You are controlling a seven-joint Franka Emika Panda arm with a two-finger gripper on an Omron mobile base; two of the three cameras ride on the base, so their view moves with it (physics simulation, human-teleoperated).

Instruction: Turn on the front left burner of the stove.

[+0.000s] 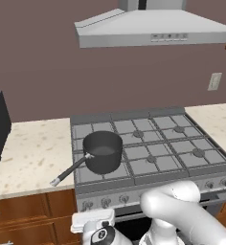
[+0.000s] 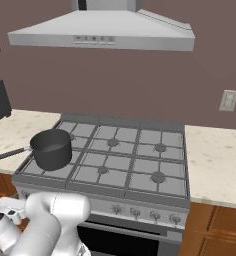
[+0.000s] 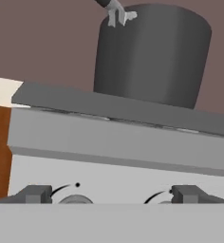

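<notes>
Six round grey burner caps sit under square grid grates on the wide grey steel gas range [image 1: 148, 143], w/ a row of small round silver knobs [image 1: 105, 202] along its front panel. The dark grey long-handled saucepan [image 1: 103, 151] stands on the front left grate, so the front left burner [image 2: 42, 167] is directly beneath it and its cap is hidden; only grate around the pan base shows. Pan interior looks dark and bare in both base views, nothing visible inside. Its handle sticks out toward the front left, past the range edge and over the pale speckled stone surface [image 1: 28, 158].

In the hand view the cam sits low, facing the range front: saucepan wall up top, grate edge as a dark band below it, then the flat grey front panel. Two of the silver knobs peek up at the bottom, one left, one right, each w/ a dark arc mark beside it. The gripper [image 3: 111, 195] is level w/ the knob row; its two dark fingers [image 3: 35, 194] are spread wide apart, nothing between them, not touching either knob as far as can be told.

From the base views the white arm bends down in front of the oven door, hand at the left end of the knob row. Grey range hood [image 1: 153, 28] hangs above; wood cabinets [image 1: 24, 215] flank the range.
</notes>
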